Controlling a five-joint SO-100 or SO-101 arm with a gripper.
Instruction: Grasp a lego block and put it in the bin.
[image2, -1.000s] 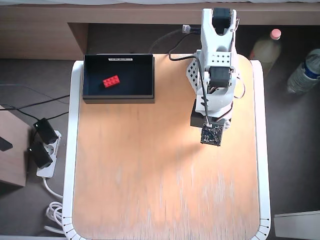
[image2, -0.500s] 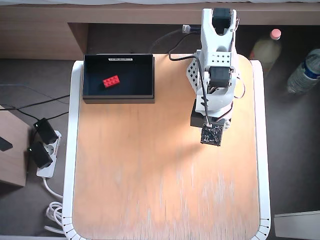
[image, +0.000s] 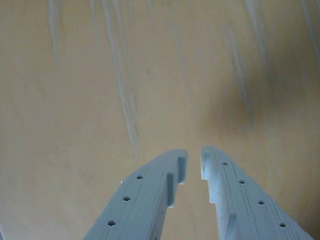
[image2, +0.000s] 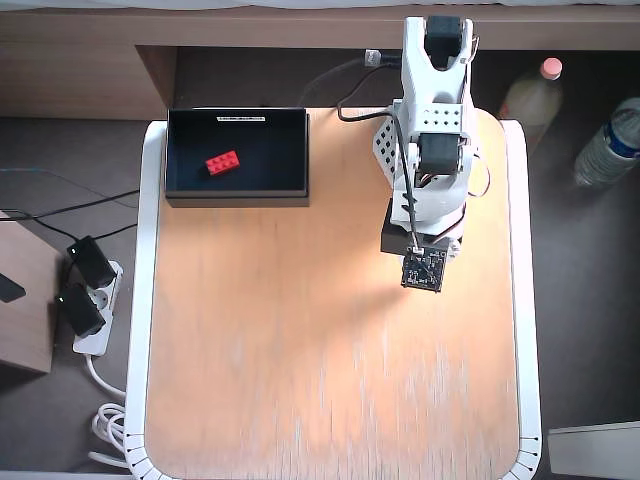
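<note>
The block (image2: 222, 162) lies inside the bin (image2: 180, 150), well apart from the arm. The gripper (image: 192, 164) hangs over bare table (image2: 300, 350), its fingers nearly closed and holding nothing. The task looks done; the arm should simply rest clear.

The white arm (image2: 432, 130) sat folded near its base in the overhead view, wrist camera board facing up, while the wrist view showed the pincer (image: 194, 162) pointing down at the surface (image: 100, 90), fingertips nearly together with only a narrow gap, holding nothing.
</note>
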